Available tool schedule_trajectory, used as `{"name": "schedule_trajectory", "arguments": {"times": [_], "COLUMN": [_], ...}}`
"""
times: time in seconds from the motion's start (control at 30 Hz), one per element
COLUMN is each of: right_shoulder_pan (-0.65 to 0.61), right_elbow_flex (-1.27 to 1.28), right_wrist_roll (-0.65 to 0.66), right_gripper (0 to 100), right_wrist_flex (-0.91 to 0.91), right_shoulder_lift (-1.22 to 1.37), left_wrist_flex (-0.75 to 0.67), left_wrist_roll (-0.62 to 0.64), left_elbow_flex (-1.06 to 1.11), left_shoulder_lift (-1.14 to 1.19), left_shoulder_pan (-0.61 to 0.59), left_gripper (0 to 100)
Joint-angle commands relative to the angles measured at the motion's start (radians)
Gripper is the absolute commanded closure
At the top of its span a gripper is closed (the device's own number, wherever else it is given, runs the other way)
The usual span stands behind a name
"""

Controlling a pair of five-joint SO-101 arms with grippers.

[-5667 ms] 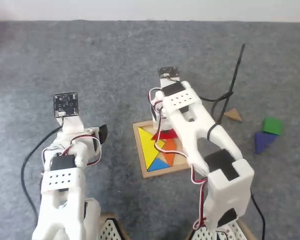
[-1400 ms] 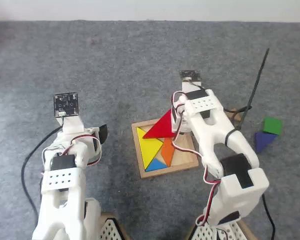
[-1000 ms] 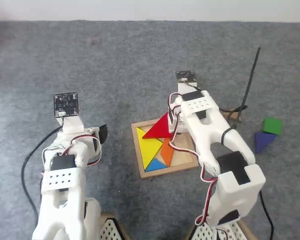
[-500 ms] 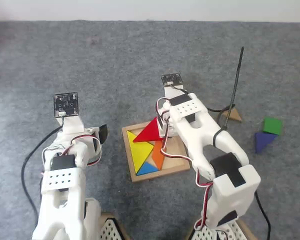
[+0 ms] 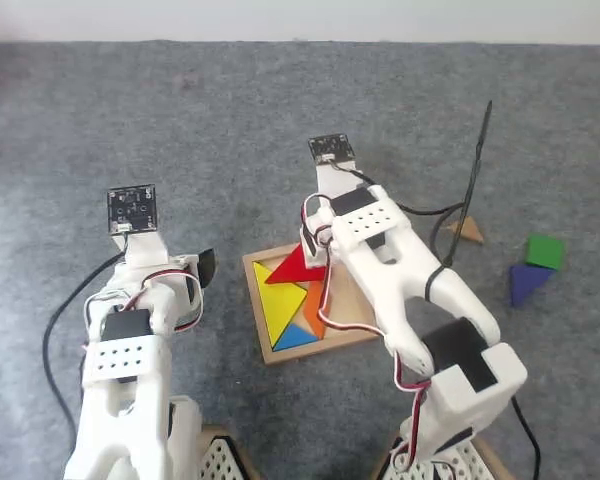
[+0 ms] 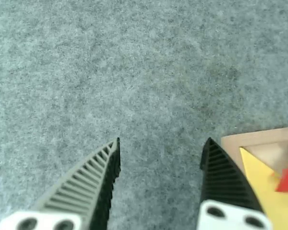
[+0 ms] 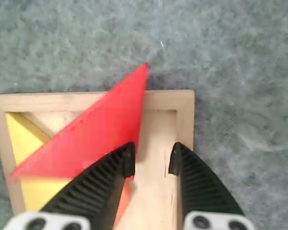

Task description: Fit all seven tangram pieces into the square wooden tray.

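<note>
Red triangle (image 7: 93, 132) lies slanted across a corner of the wooden tray (image 7: 185, 115), just outside one finger of the right tool (image 7: 151, 160), which is released above bare wood; the left tool (image 6: 161, 153) gapes nearby.

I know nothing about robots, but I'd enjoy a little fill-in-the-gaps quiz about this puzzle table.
The piece poking over the rim of the wooden tray is ___.
Lying in the tray with the yellow piece and the orange piece is a ___ one.
Away from the tray lie ___ pieces: a green piece, a purple piece and a tan piece.
The left claw hangs over carpet with its fingers ___.
Missing words: red, blue, three, open.
</note>
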Motion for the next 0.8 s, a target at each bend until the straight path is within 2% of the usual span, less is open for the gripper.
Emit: {"name": "schedule_trajectory", "arguments": {"times": [0.0, 0.33, 0.57, 0.77], "right_shoulder_pan": [0.008, 0.008, 0.035, -0.021], "right_elbow_flex": [-0.051, -0.069, -0.080, -0.078], "right_wrist_roll": [-0.014, -0.035, -0.052, -0.011], "right_gripper": [86.1, 86.0, 86.1, 85.8], "right_wrist_flex": [-0.016, 0.087, -0.013, -0.076], "right_shoulder_lift": [-0.007, -0.047, -0.205, -0.165], "left_wrist_flex": [-0.018, -0.018, -0.020, -0.020], "left_wrist_roll": [-0.009, -0.009, -0.009, -0.009], "left_elbow_flex": [-0.004, -0.004, -0.004, -0.004], "left_shoulder_lift": [-0.008, -0.008, -0.008, -0.008], "left_shoulder_pan": [-0.006, -0.006, -0.006, -0.006], "left_gripper": [73, 73, 73, 73]}}
